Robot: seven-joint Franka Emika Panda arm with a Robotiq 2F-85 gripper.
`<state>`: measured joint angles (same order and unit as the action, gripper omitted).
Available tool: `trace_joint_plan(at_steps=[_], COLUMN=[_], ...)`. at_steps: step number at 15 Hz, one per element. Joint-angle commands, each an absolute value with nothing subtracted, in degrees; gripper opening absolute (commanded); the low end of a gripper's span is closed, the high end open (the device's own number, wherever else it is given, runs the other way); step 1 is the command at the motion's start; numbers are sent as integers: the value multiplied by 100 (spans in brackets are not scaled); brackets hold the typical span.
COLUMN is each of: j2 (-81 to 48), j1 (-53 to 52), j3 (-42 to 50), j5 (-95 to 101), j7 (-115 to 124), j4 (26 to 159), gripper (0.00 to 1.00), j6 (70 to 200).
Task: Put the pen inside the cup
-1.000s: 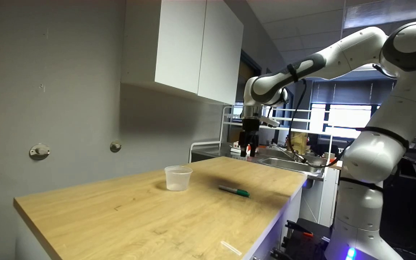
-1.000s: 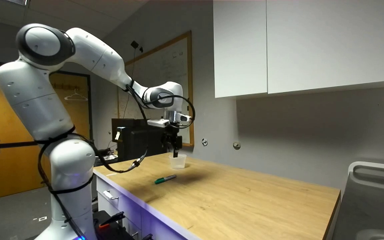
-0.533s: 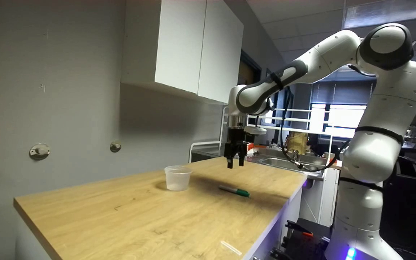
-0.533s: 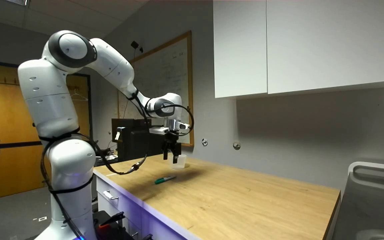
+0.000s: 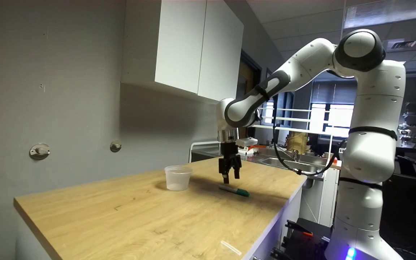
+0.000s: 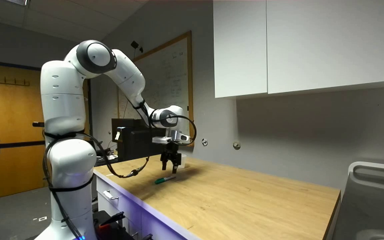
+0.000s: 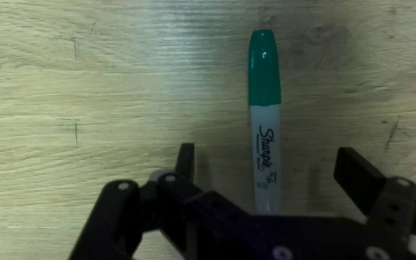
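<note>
End effector [image 7: 265, 153] wide apart above pen [image 7: 264, 115]

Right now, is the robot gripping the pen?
No, in the wrist view the gripper stands open, with gaps between its fingers and the pen.

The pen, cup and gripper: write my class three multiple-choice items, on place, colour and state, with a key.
1. Where is the pen, relative to the cup?
A) inside it
B) apart from it, on the tabletop
C) underneath it

2. What colour is the pen's cap?
A) green
B) red
C) yellow

3. How does the gripper stand?
A) shut on the pen
B) shut, empty
C) open

1 B: an exterior view shows bare tabletop between them.
2 A: the wrist view shows it.
3 C: that view shows its fingers apart.
</note>
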<state>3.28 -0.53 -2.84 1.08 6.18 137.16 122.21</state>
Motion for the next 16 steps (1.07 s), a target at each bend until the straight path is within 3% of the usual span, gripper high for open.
trace_joint_plan(at_steps=[1, 3, 4, 5, 14, 16], j2=[-254, -448, -528, -587, -508, -412], j1=[-99, -113, -120, -126, -119, -108], j3=[-259, -248, -243, -239, -188, -176], j5=[286, 335, 371, 394, 516, 477], j7=[691, 692, 726, 724, 752, 773], j4=[13349, 13272, 13239, 13206, 13056, 13044], gripper=[100, 100, 75, 75, 6, 3], j6=[12124, 12119, 12132, 12115, 11939, 11896])
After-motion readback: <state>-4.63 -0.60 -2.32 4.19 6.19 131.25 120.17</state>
